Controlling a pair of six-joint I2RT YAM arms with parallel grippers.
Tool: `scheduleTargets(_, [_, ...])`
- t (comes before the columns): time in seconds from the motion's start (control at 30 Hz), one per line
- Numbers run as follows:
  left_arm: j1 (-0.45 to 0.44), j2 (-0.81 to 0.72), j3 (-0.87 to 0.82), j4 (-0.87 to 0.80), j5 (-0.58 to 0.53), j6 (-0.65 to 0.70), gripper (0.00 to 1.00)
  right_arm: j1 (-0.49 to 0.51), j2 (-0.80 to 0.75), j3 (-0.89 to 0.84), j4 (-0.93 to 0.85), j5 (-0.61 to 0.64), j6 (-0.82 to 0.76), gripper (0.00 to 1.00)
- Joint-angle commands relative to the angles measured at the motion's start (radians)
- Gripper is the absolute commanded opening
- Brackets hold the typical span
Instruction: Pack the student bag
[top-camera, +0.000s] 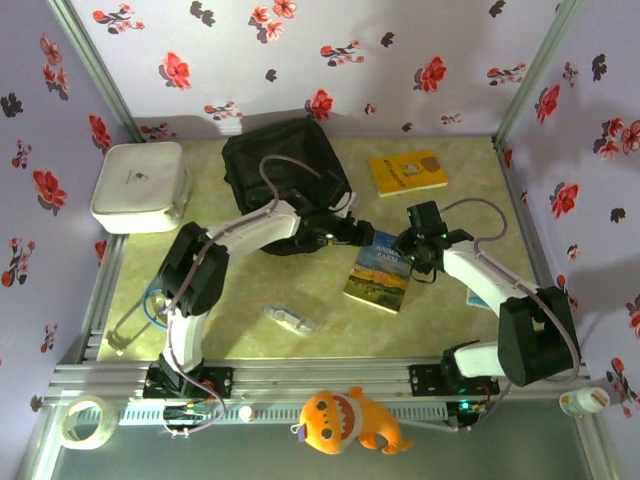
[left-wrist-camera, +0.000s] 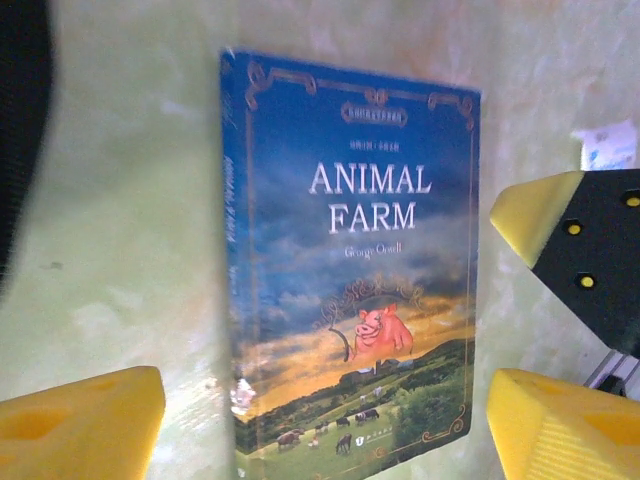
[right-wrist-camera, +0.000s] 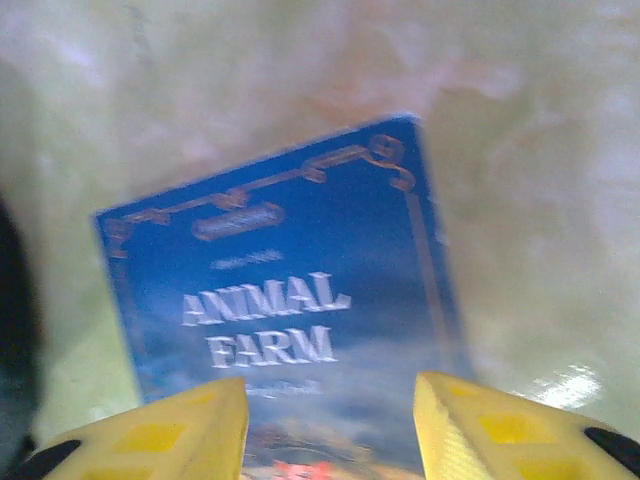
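My overhead camera looks down over the whole tabletop (top-camera: 250, 300) from its near edge. Both wrist cameras hover close above the Animal Farm paperback (left-wrist-camera: 350, 280) (shared by all three views).

Lab test booth: aluminium-profile frame (top-camera: 330, 375), floral paper walls (top-camera: 300, 60), left arm (top-camera: 195, 270) and right arm (top-camera: 520, 330) at a marbled tabletop (top-camera: 230, 345).

Jaws apart — left gripper (left-wrist-camera: 320, 430), right gripper (right-wrist-camera: 330, 425).

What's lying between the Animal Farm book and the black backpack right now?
The left end effector hangs over the gap between the Animal Farm book and the backpack; no loose object lies there.
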Motion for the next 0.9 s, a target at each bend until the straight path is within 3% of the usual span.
scheduleTargets(0.0, [-0.03,0.055,0.049,-0.028,0.004,-0.014,0.8,-0.002,-0.019,-0.019,-0.092,0.088,-0.026,0.43])
scheduleTargets(0.43, [-0.044,0.183,0.142,-0.117,-0.068,0.006,0.66,-0.002,0.07,-0.046,-0.077,0.073,-0.05,0.23])
scheduleTargets(0.87, [-0.044,0.246,0.186,-0.143,-0.042,0.005,0.63,-0.003,0.113,-0.09,-0.016,0.034,-0.019,0.21])
